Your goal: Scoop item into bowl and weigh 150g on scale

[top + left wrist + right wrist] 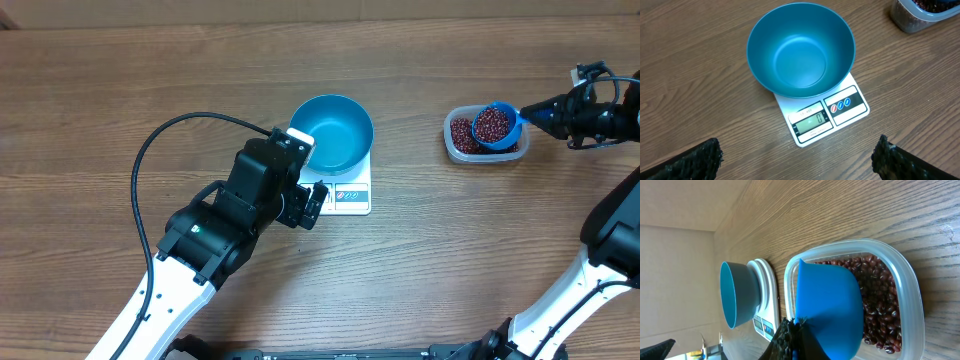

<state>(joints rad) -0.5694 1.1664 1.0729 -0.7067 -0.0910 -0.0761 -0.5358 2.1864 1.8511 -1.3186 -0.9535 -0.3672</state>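
Note:
The blue bowl point(333, 130) point(800, 50) point(737, 295) stands empty on the white scale point(350, 197) point(840, 107) point(767, 305). My left gripper point(305, 200) point(800, 160) hovers open just in front of the scale's display, with nothing between its fingers. Red-brown beans point(461, 132) point(880, 295) fill a clear plastic tub point(450, 150) point(910, 280) at the right. My right gripper point(545, 108) point(795, 340) is shut on the handle of a small blue scoop point(512, 118) point(830, 305). The scoop sits over the tub, heaped with beans point(492, 123).
A black cable point(160, 140) loops over the table left of the left arm. The tub stands about a hand's width to the right of the scale on the bare wooden tabletop point(420, 60).

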